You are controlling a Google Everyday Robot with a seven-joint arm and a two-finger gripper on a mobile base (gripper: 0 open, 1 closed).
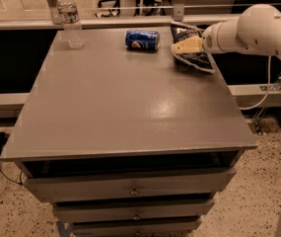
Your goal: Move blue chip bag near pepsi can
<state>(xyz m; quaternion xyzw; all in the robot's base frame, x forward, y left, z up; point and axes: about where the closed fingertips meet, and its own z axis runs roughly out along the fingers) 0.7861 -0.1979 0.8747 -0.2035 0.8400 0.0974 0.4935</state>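
The blue chip bag (pixel 195 58) is dark navy with white edges and lies at the back right of the grey table (pixel 125 102). The pepsi can (pixel 142 39) lies on its side at the back middle, a short way left of the bag. My gripper (pixel 183 47) reaches in from the right on a white arm and sits right over the bag's upper left part. Its cream fingers (pixel 188 45) point left toward the can and cover part of the bag.
A clear plastic water bottle (pixel 69 18) stands upright at the back left corner. The table's right edge runs just past the bag. Drawers (pixel 130 186) sit below the front edge. A railing runs behind the table.
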